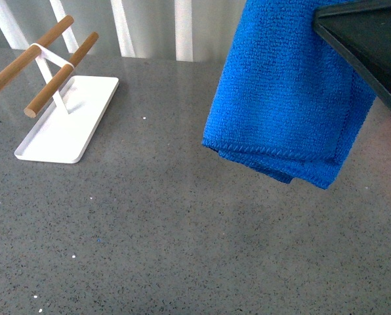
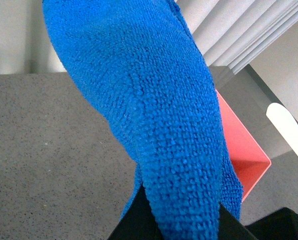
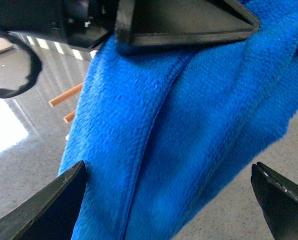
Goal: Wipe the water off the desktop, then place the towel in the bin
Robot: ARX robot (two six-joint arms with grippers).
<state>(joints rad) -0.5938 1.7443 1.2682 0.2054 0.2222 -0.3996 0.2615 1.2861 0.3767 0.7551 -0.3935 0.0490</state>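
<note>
My L gripper (image 2: 189,229) clamps the blue towel (image 1: 287,92) (thick looped pile, stitched hem) above the desktop (image 1: 149,230); R gripper (image 3: 169,200), 2 fingers spread wide.

Pale curtains (image 1: 149,26) hang in vertical folds behind the far edge of the grey table (image 1: 182,249), bright white strips alternating with grey shadow. Past the table's right edge, they give way to a plain beige surface (image 2: 284,70). A patch of light (image 3: 4,130) glares off the polished top.
</note>
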